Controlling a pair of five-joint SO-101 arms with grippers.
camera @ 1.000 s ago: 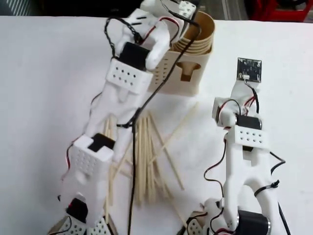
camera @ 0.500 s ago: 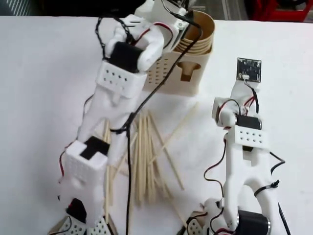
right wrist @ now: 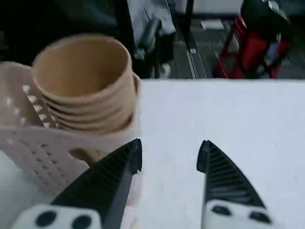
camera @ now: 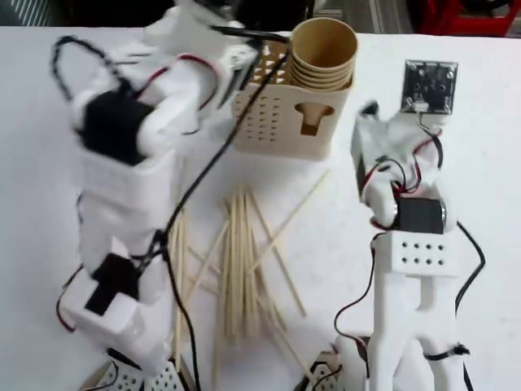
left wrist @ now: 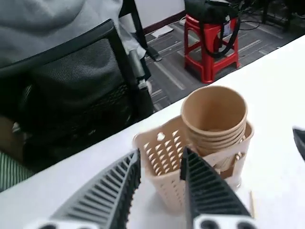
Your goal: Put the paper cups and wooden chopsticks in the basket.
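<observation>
White table (camera: 488, 147). Perforated cream basket (camera: 281, 126) near the far edge, with stacked paper cups (camera: 324, 53) upright in one end. Wooden chopsticks (camera: 240, 261) lie scattered on the table between the arms. Left gripper (left wrist: 160, 157): fingers narrowly parted, empty. Right gripper (right wrist: 170, 148): fingers wider apart, empty.

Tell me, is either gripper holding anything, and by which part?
Nothing is held: the left gripper and right gripper are both open and empty, chopsticks on the table.

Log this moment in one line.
stacked brown paper cups: in beige perforated basket | wooden chopsticks: on white table | left hand: open, empty | right hand: open, empty
</observation>
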